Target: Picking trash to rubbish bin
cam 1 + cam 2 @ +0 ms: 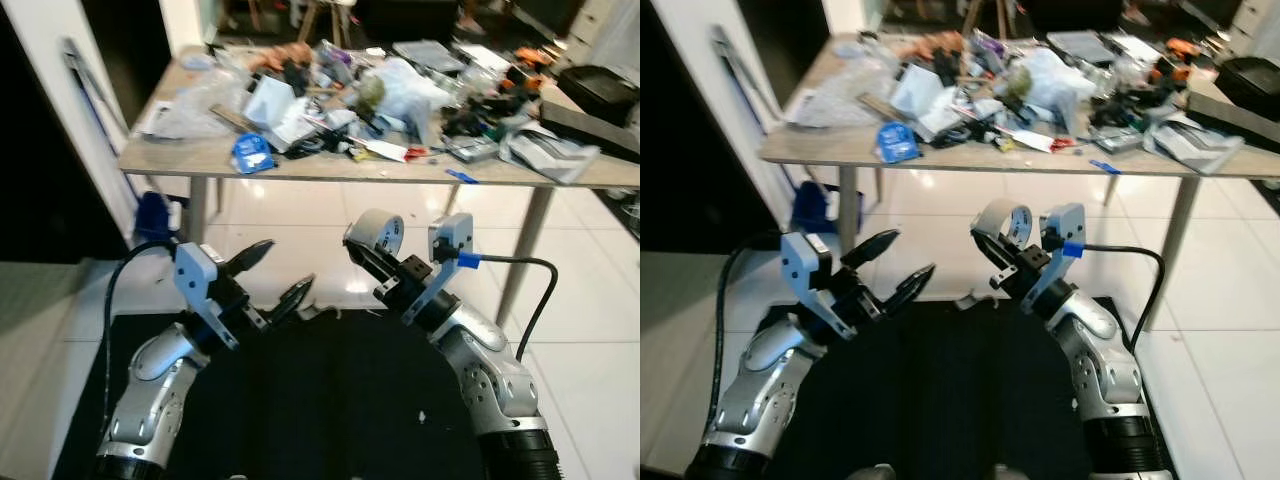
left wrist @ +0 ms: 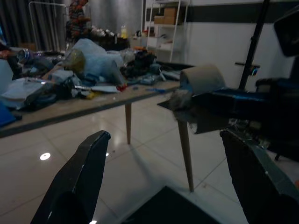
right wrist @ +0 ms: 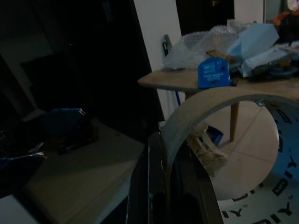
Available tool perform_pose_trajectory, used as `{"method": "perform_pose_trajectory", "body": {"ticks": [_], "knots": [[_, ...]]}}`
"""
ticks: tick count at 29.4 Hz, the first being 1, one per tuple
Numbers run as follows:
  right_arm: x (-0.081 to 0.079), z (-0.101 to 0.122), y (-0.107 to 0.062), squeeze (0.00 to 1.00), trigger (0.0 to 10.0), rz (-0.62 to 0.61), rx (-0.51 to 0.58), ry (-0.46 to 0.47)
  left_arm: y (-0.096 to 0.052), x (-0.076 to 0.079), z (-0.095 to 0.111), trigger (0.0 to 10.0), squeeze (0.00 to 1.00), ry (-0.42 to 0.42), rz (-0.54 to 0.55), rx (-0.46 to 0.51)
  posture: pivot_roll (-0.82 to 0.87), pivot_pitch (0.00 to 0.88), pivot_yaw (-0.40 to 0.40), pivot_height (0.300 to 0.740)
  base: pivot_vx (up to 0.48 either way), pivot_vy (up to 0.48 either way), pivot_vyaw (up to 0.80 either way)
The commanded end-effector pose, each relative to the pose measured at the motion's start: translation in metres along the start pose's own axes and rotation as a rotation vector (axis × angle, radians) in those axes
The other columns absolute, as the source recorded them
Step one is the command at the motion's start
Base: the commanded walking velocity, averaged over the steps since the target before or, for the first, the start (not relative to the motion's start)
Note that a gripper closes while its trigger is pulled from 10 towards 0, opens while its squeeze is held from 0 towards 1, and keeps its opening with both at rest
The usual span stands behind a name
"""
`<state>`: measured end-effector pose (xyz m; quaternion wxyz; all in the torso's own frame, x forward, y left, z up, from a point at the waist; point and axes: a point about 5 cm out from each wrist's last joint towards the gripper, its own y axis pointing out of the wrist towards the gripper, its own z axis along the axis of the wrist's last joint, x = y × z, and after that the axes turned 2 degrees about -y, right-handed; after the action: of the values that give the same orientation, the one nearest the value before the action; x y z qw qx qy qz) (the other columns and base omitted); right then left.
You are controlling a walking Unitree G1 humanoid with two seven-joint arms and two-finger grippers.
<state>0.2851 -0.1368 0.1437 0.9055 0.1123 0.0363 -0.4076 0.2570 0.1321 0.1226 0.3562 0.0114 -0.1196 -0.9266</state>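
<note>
A: What has the right pincer (image 1: 362, 250) got?

B: A cardboard tape roll (image 1: 377, 232). Its black fingers are closed on the ring, one finger running through the hole, and the roll is held up in the air in front of the bench (image 1: 200, 158), higher than the bench top. The right wrist view shows the curved cardboard wall of the roll (image 3: 210, 105) arching over the finger, with printed letters on its inner face.

A: And the left pincer (image 1: 277, 275)?

B: Spread wide, nothing between its fingers. It hovers beside the roll, a little apart from it and lower, also in front of the bench. In the left wrist view both fingertips (image 2: 88, 163) stand far apart, with the roll and the right pincer ahead of them.

A: What lies under the arms?

B: A black mat (image 1: 330, 400) on the pale tiled floor (image 1: 590, 340), reaching toward the bench legs.

A: The bench itself?

B: Heaped with clutter: clear plastic bags (image 1: 200, 95), papers, a small blue packet (image 1: 252, 153) near the front edge, and a black case (image 1: 598, 90) at the far right end.
</note>
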Motion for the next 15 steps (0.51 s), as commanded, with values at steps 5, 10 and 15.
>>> {"method": "perform_pose_trajectory", "body": {"ticks": [5,10,15], "knots": [[0.005,0.000,-0.003,0.00,10.0,-0.028,-0.003,0.000,-0.006,-0.001,-0.004,10.0,0.00,0.004,-0.018,-0.015,0.00,0.003,-0.010,0.740,0.000,0.000,0.00],[0.007,-0.002,-0.002,0.00,10.0,-0.037,-0.016,0.012,-0.022,-0.007,-0.010,10.0,0.00,0.036,-0.061,-0.084,0.00,0.000,-0.016,0.740,0.000,0.000,0.00],[0.009,-0.002,-0.002,0.00,10.0,-0.049,-0.026,0.009,-0.028,-0.017,-0.012,10.0,0.00,0.071,-0.020,-0.102,0.00,0.000,-0.016,0.740,0.000,0.000,0.00]]}}
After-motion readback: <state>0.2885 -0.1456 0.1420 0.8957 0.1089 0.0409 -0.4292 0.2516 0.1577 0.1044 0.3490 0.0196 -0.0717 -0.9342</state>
